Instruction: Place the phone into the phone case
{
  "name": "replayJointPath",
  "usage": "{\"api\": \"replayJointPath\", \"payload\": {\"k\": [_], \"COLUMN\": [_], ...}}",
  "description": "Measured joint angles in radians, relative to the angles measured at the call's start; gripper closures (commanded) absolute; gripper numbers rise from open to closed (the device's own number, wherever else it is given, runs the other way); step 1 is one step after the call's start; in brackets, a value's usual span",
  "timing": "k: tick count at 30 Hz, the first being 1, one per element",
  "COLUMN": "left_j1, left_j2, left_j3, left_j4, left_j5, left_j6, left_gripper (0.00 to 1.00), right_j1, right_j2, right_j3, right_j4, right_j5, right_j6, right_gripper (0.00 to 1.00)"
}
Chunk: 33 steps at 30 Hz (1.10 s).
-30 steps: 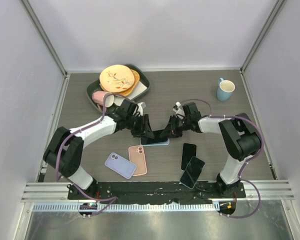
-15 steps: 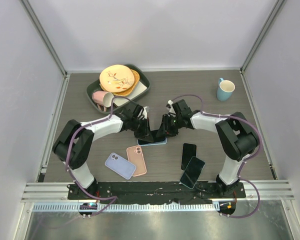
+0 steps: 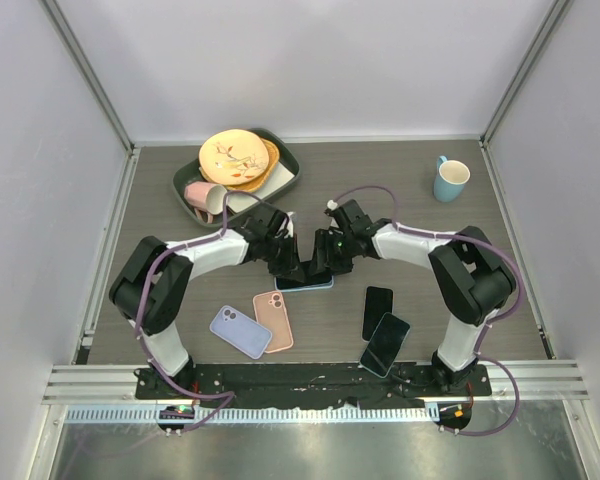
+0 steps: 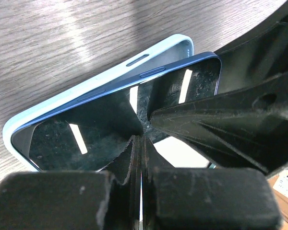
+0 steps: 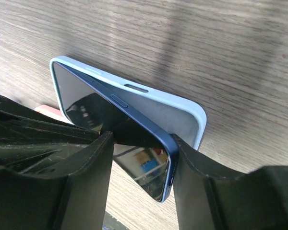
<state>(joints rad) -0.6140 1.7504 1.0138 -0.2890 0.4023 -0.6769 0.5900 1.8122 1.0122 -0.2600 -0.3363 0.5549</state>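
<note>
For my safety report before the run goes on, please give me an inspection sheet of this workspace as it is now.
Surface: wood-grain table, no spills seen.
Job's things: dark phone tilted in light-blue case, one end raised, not seated.
Clutter: lilac case, pink case, black phone, second black phone, mug, tray of dishes.
Grippers: left gripper shut over the screen; right gripper open around the phone's raised end.
Cables: purple cable loops near the right gripper.
Surroundings: white walls; nothing else seen.

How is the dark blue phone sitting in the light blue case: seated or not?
Partly in: dark blue phone has one end inside the light blue case, the other tilted above its rim.
</note>
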Motion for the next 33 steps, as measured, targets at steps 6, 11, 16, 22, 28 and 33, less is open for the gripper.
{"api": "replayJointPath", "payload": {"k": [6, 11, 16, 22, 28, 33], "left_j1": [0.0, 0.0, 0.0, 0.0, 0.0, 0.0], "left_j2": [0.0, -0.001, -0.001, -0.004, -0.01, -0.025], "left_j3": [0.0, -0.011, -0.023, -0.039, -0.047, -0.066], "left_j4": [0.0, 0.013, 0.023, 0.045, 0.054, 0.07], "left_j5": [-0.027, -0.043, -0.052, -0.055, -0.058, -0.066], "left_j6": [0.001, 0.0, 0.001, 0.001, 0.004, 0.006], "left_gripper": [1.0, 1.0, 1.0, 1.0, 1.0, 1.0], "right_j1": [0.038, 0.048, 0.06, 0.068, 0.036, -0.072], "right_j2": [-0.021, -0.026, -0.026, -0.028, -0.07, -0.133], "right_j3": [0.016, 0.05, 0.072, 0.091, 0.098, 0.053], "right_j4": [-0.043, -0.089, -0.13, -0.179, -0.294, -0.322], "right_j5": [0.125, 0.175, 0.228, 0.275, 0.335, 0.268], "right_j6": [-0.03, -0.046, -0.072, -0.117, -0.167, -0.185], "right_gripper": [0.42, 0.41, 0.41, 0.4, 0.4, 0.41]}}
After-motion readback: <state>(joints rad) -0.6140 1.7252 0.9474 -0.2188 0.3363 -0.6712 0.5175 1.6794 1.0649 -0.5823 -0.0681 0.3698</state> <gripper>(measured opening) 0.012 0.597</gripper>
